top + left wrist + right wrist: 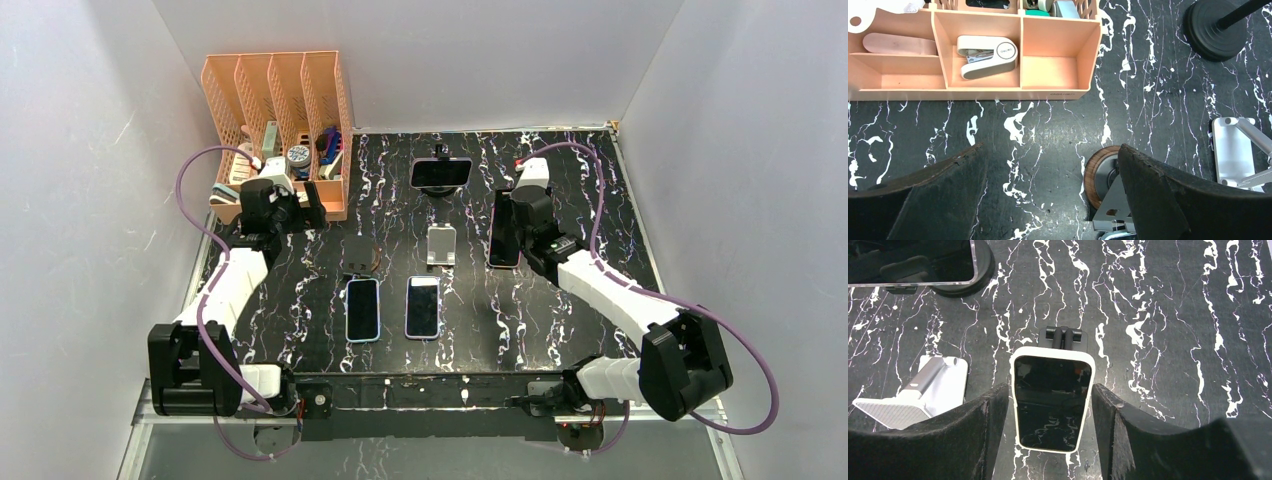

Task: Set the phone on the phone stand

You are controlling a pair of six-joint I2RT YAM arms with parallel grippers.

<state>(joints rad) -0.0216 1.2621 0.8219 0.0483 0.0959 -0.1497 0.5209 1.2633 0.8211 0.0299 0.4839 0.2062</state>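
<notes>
Black marbled table (490,330), white walls (740,150) — left fingers (933,200) apart, right fingers (973,435) apart, flanking phone (1050,400).

White-cased phone (1052,405), dark blank screen facing up, upright in portrait, its top edge resting against the stand (1064,335), a small black stand with a hinge showing just above the phone, right of centre on the table (1173,315)

silver stand (933,385) left of phone (1052,400), right side open
</notes>
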